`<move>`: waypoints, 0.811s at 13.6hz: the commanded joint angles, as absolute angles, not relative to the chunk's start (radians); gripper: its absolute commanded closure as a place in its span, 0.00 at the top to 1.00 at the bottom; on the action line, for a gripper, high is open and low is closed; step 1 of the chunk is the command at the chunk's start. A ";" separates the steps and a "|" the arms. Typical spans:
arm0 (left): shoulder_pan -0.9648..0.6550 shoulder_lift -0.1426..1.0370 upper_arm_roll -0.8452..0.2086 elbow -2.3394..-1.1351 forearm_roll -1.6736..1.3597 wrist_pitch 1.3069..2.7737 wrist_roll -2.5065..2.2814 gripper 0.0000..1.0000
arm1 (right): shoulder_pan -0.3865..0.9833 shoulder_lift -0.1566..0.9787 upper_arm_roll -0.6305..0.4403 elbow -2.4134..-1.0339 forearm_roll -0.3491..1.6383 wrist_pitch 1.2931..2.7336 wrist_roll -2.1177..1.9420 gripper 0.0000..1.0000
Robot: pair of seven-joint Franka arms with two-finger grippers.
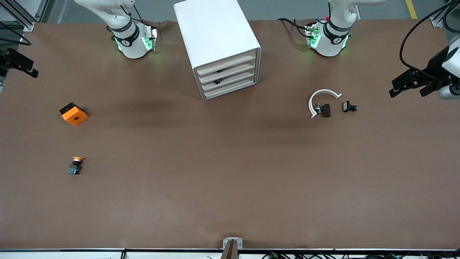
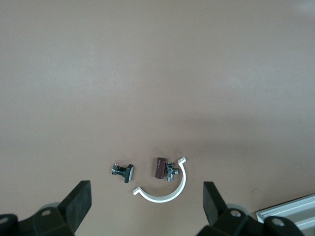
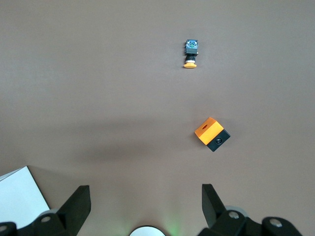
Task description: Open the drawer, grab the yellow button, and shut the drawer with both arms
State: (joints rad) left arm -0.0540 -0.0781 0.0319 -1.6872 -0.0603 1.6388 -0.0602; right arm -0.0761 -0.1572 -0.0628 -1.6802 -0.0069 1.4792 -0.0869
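The white cabinet [image 1: 219, 39] stands between the two arm bases, and its several drawers [image 1: 227, 77] are all shut. The button [image 1: 76, 165], with an orange cap, lies on the table toward the right arm's end, nearer to the front camera than the orange cube [image 1: 73, 113]. The button also shows in the right wrist view [image 3: 191, 53]. My right gripper [image 3: 146, 206] is open and empty, high over the table by its own base. My left gripper [image 2: 147, 206] is open and empty, high over the dark clips [image 2: 123, 171] and the white arc [image 2: 170, 191].
The orange cube shows in the right wrist view [image 3: 211, 133]. The white arc [image 1: 321, 99] and two dark clips [image 1: 324, 110] [image 1: 348, 107] lie toward the left arm's end. A cabinet corner shows in each wrist view [image 2: 290, 219] [image 3: 17, 196]. The brown table [image 1: 230, 172] spreads wide toward the front camera.
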 commanded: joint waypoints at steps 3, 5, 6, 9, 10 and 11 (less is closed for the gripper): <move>-0.058 -0.078 0.031 -1.674 -0.031 1.597 -0.049 1.00 | -0.080 -0.183 -0.061 -1.698 -0.017 1.486 -0.104 1.00; -0.061 -0.078 0.025 -1.669 -0.006 1.597 -0.054 1.00 | -0.080 -0.183 -0.063 -1.698 -0.014 1.489 -0.104 1.00; -0.060 -0.078 0.025 -1.669 -0.008 1.595 -0.054 1.00 | -0.080 -0.183 -0.063 -1.698 -0.012 1.491 -0.103 1.00; -0.061 -0.078 0.025 -1.667 -0.006 1.597 -0.043 1.00 | -0.078 -0.183 -0.061 -1.698 -0.011 1.493 -0.101 1.00; -0.064 -0.074 0.025 -1.655 0.001 1.597 -0.046 1.00 | -0.080 -0.183 -0.061 -1.698 -0.009 1.493 -0.101 1.00; -0.064 -0.066 0.025 -1.648 0.005 1.595 -0.046 1.00 | -0.081 -0.183 -0.063 -1.698 -0.003 1.493 -0.101 1.00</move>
